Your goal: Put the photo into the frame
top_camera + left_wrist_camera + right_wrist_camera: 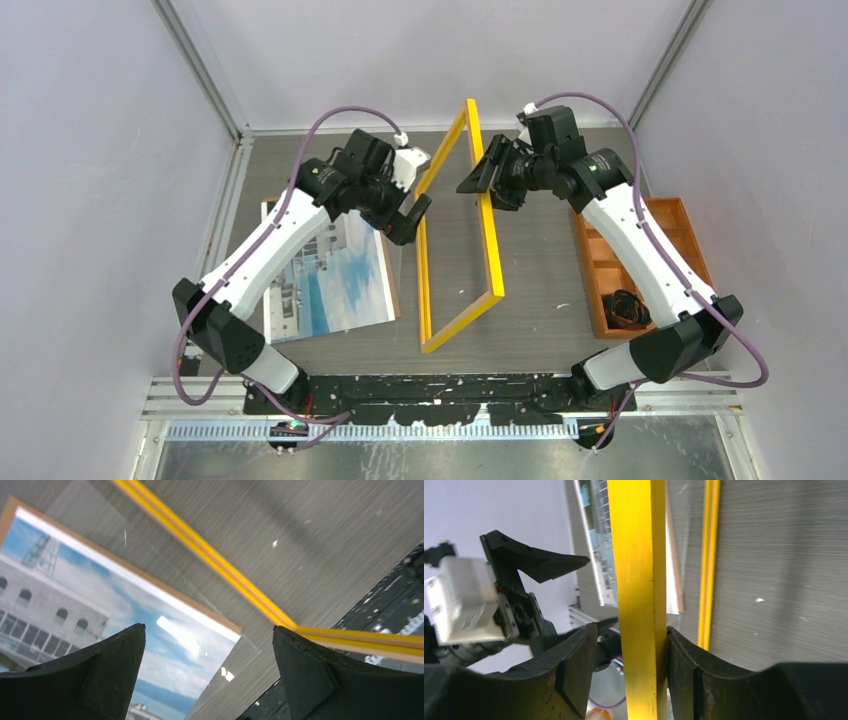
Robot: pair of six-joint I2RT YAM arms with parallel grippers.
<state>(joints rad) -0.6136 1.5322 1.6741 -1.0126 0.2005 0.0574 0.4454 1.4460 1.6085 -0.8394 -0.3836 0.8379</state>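
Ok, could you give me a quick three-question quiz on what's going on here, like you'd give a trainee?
1. Fill in: the photo lies flat at the left of the table, picture side ____.
2. Which arm's gripper is shut on the frame? A) the left one B) the right one C) neither
3. True or false: the frame lies flat on the table.

Key
1. up
2. C: the right gripper is around a yellow rail but not shut on it; the left gripper is open and holds nothing.
3. False: it is held up on edge, tilted.
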